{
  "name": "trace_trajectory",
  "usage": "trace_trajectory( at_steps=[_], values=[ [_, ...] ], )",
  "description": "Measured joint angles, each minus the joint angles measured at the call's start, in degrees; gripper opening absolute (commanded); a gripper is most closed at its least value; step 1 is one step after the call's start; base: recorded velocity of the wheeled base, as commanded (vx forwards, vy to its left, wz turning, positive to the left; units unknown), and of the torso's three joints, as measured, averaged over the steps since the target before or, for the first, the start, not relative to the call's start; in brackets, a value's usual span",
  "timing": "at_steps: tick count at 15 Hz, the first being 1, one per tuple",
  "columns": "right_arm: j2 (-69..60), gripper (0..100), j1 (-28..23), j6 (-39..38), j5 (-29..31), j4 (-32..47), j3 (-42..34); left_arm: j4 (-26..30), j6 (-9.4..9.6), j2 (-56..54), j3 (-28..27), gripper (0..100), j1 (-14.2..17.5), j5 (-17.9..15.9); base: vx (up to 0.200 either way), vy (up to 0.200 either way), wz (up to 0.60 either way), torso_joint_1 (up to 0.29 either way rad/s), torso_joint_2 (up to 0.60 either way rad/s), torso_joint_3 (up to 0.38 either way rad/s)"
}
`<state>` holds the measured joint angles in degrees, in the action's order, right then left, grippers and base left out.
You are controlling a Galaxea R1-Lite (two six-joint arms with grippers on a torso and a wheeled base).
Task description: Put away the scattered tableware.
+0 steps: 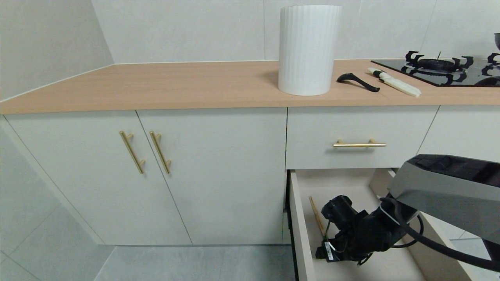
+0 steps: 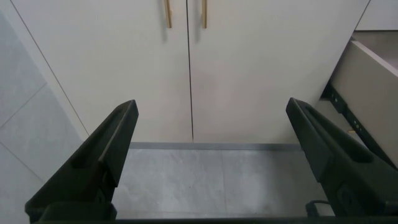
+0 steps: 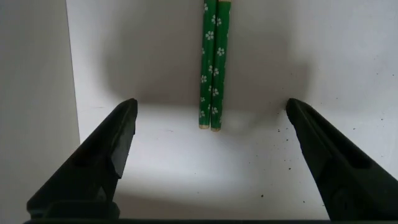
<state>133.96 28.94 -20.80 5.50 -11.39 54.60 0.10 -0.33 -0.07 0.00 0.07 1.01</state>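
Observation:
A pair of chopsticks [image 1: 316,220] lies in the open lower drawer [image 1: 299,218], near its left wall. Their ends are green with white flowers [image 3: 211,68], and they rest flat on the pale drawer floor [image 3: 323,68]. My right gripper [image 1: 328,232] is down inside the drawer, open [image 3: 211,112], just above the chopstick ends, holding nothing. On the counter lie a black spoon [image 1: 357,82] and a white knife [image 1: 394,82]. My left gripper [image 2: 211,115] is open and empty, low in front of the cabinet doors [image 2: 189,68].
A tall white ribbed container [image 1: 308,50] stands on the wooden counter [image 1: 175,84] left of the spoon. A black gas hob [image 1: 437,68] is at the far right. A shut drawer with a gold handle [image 1: 359,144] sits above the open one. The open drawer's side [image 2: 367,68] juts out.

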Motion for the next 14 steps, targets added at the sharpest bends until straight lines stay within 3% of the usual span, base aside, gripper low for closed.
trace_trajectory(
  at_steps=[4, 11, 14],
  values=[
    [-5.44, 100, -0.02, -1.1, -0.17, 2.0, -0.89, 0.0, 0.0, 0.0, 0.0, 100, 0.0, 0.02, 0.0, 0.0, 0.0, 0.0, 0.0, 0.0],
    [-36.52, 100, -0.28, 0.88, -0.26, 11.48, -2.32, -0.02, 0.01, 0.0, 0.0, 100, 0.0, 0.02, 0.0, 0.0, 0.0, 0.0, 0.0, 0.0],
    [-47.75, 100, -2.34, 5.96, -0.11, 12.4, -2.49, -0.02, 0.01, 0.0, 0.0, 100, 0.0, 0.02, 0.0, 0.0, 0.0, 0.0, 0.0, 0.0]
  ],
)
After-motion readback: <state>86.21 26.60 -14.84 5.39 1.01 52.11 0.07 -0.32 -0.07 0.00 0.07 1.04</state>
